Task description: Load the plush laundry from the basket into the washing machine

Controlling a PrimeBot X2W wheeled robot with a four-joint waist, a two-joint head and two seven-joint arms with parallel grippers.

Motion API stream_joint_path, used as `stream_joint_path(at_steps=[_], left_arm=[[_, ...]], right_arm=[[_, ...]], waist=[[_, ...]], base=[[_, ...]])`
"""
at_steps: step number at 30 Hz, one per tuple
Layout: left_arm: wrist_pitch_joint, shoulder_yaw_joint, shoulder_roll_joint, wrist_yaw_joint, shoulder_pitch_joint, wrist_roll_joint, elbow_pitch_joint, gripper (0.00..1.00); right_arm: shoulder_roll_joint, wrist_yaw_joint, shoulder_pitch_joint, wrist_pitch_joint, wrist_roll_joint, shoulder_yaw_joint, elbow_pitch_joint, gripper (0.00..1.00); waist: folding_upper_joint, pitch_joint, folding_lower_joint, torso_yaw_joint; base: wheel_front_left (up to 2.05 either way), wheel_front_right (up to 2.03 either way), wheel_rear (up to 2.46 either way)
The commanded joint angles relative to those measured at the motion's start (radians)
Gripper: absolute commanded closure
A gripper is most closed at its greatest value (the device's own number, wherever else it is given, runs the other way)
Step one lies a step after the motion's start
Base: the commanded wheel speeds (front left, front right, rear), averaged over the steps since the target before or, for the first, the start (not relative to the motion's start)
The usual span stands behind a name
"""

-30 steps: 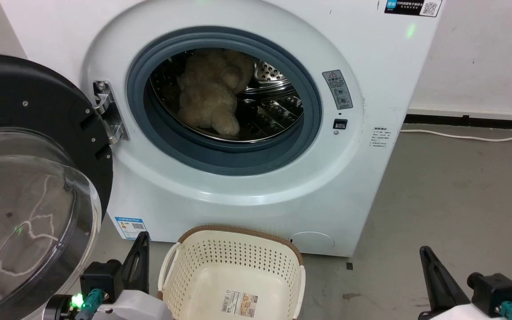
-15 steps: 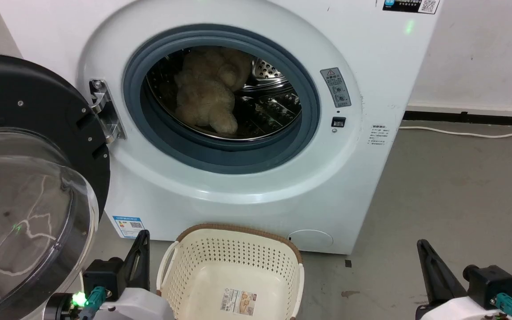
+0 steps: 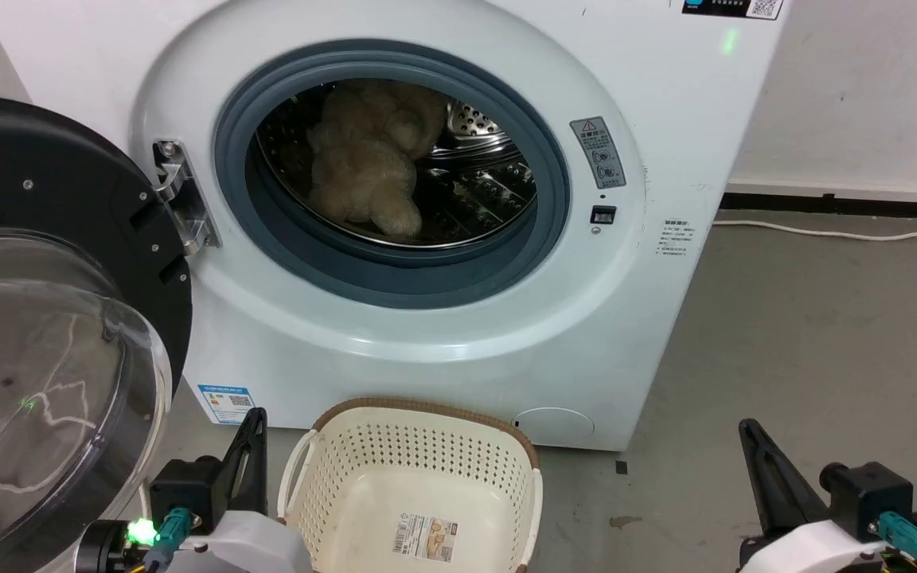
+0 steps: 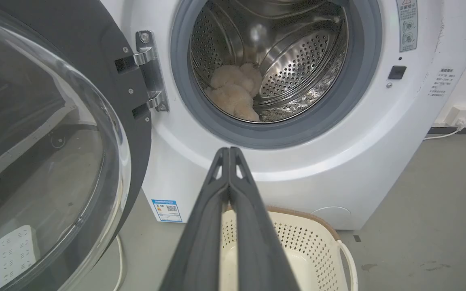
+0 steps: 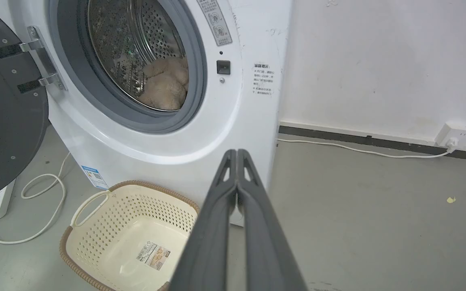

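Observation:
The beige plush laundry lies inside the steel drum of the white washing machine, toward the drum's left; it also shows as plush laundry and plush laundry in the wrist views. The cream basket stands on the floor below the porthole with nothing in it but a label sticker. My left gripper is shut and holds nothing, just left of the basket. My right gripper is shut and holds nothing, over the floor at the right. Both pairs of fingers are pressed together.
The washer's black-rimmed clear door hangs wide open at the left, close to my left arm. A white cable runs along the wall's base at the right. A power strip and looped cord lie on the floor left of the basket.
The head view has shifted slightly, so the washer and basket sit a little further left and up. Both grippers stay shut and low; the plush has not moved.

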Motion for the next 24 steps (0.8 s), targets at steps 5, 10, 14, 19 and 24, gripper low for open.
stream_joint_path(at_steps=[5, 10, 14, 19, 24], left_arm=[[0.008, 0.014, -0.014, -0.006, -0.014, 0.023, -0.009, 1.00], [0.014, 0.021, -0.021, -0.008, -0.016, 0.036, -0.013, 1.00], [0.019, 0.027, -0.027, -0.009, -0.017, 0.047, -0.015, 1.00], [0.025, 0.034, -0.034, -0.011, -0.018, 0.060, -0.019, 1.00], [0.031, 0.041, -0.041, -0.013, -0.019, 0.073, -0.022, 1.00]], right_arm=[[-0.002, 0.001, -0.026, 0.012, -0.019, 0.004, -0.009, 1.00], [-0.002, 0.001, -0.033, 0.019, -0.029, 0.005, -0.011, 1.00], [-0.002, 0.001, -0.039, 0.025, -0.037, 0.007, -0.013, 1.00], [-0.002, 0.001, -0.046, 0.032, -0.046, 0.008, -0.015, 1.00], [-0.002, 0.001, -0.054, 0.039, -0.056, 0.010, -0.017, 1.00]], waist=[[0.0000, 0.003, 0.0000, -0.002], [0.0000, 0.006, 0.0000, -0.004], [0.0000, 0.008, 0.0000, -0.006], [0.0000, 0.011, 0.0000, -0.008], [0.0000, 0.013, 0.0000, -0.010]], base=[[0.00, 0.00, 0.00], [0.00, 0.00, 0.00], [0.00, 0.00, 0.00], [0.00, 0.00, 0.00], [0.00, 0.00, 0.00]])
